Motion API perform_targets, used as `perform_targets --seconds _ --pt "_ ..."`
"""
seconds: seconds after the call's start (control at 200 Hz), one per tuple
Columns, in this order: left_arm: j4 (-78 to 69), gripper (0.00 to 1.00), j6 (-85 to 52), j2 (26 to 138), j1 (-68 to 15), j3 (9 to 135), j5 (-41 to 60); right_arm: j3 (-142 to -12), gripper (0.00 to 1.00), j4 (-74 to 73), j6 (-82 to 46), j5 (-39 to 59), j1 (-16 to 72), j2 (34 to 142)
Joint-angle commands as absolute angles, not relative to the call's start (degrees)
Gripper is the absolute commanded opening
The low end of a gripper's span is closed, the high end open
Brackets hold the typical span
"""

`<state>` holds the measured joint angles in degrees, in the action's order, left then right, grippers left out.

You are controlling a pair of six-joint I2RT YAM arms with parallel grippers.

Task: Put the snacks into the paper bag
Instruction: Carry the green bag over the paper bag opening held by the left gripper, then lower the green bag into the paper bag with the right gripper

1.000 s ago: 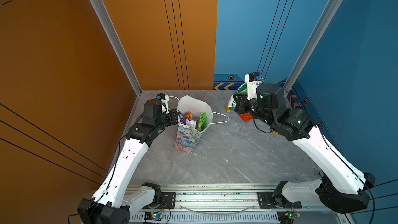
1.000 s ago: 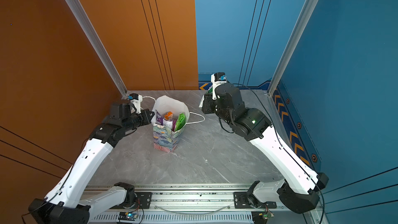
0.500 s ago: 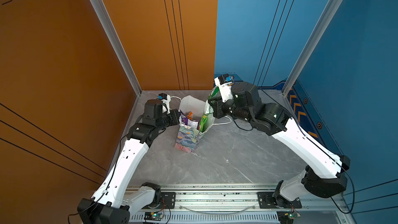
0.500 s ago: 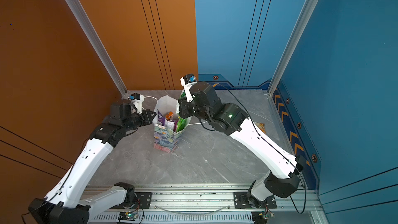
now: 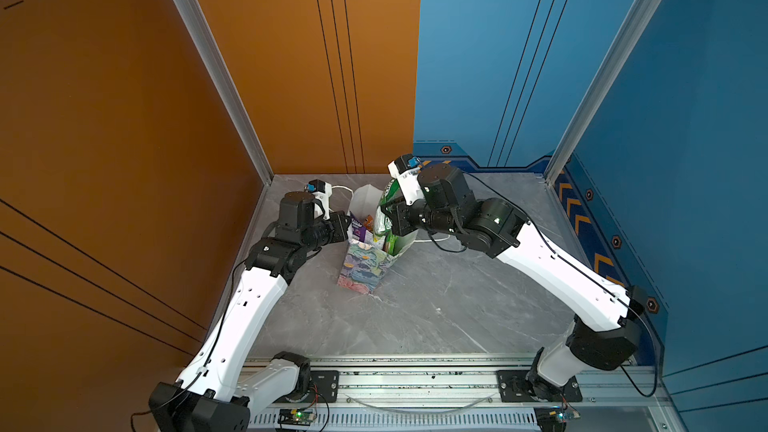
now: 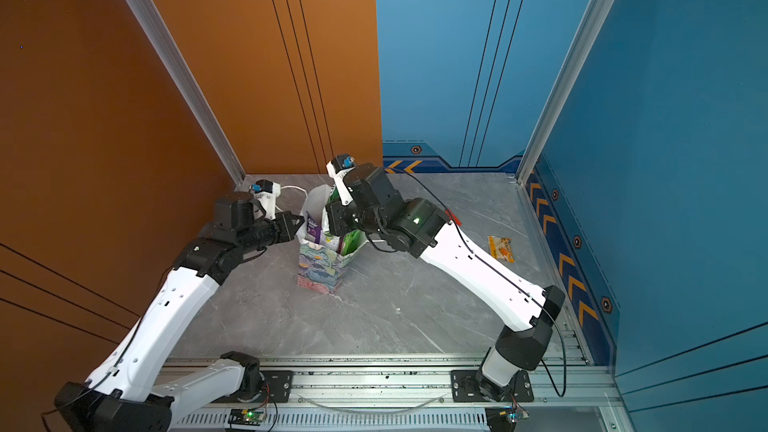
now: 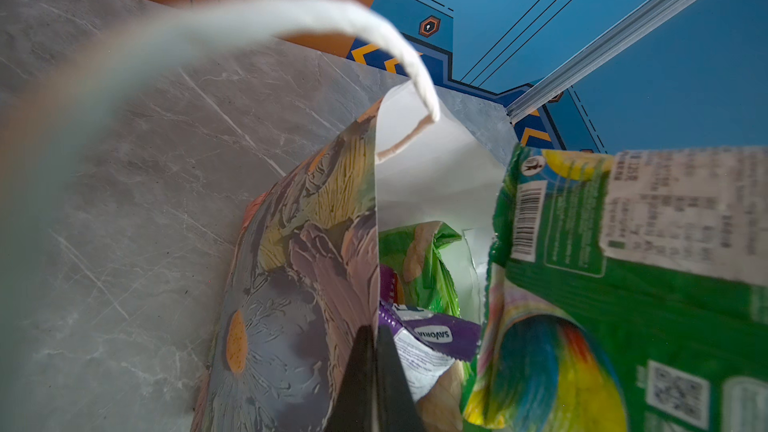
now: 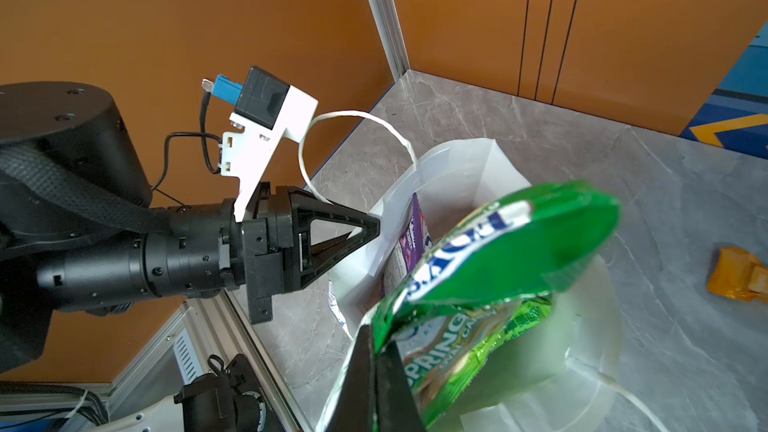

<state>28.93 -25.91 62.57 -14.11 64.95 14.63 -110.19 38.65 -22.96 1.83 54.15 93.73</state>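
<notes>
Right wrist view: your right claw point(image 8: 376, 384) is clamped shut on one edge of a large green crinkly foil packet point(image 8: 498, 251). The packet hangs over the mouth of the tall paper gift bag, floral outside and white inside point(image 8: 457, 168). Your left claw point(image 8: 368, 228) is pinched closed on the bag's rim, on the side facing it, and holds the mouth open. In both top views the bag stands on the grey marbled surface point(image 5: 436, 305), toward the back left corner.

Risks, as judged from here:
- The green packet looks nearly as wide as the mouth. If you lower it off-centre, it could catch the rim and tip the bag or drag it.
- The left pinch is on thin paper. A sideways push from the packet could tear the rim or slip it free.
- A purple packet point(image 7: 440, 332) and a lighter green packet point(image 7: 419, 259) already stand high inside. If you release early, the new one may perch on them and flop out.
- The white cord handle point(image 8: 353, 126) loops close to the left wrist and could snag.

Orientation: the bag is upright, long axis vertical, mouth up. The green packet point(image 5: 384, 218) is steep, its long axis close to vertical and its lower end toward the opening. How deep that end sits I cannot tell.

A small orange packet point(image 6: 500, 248) lies on the surface well apart, not yet bagged.
</notes>
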Motion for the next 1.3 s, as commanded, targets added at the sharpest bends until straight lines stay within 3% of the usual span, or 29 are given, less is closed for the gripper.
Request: perform_targets --seconds 0.0,1.297 --pt "24.1 0.0 -24.95 60.88 -14.5 66.53 16.85 -112.45 0.0 34.28 -24.47 3.25 54.65 94.42" --pt "24.02 0.0 -24.96 60.01 -14.12 66.54 16.88 -113.99 0.0 33.55 -31.09 8.77 48.75 106.36"
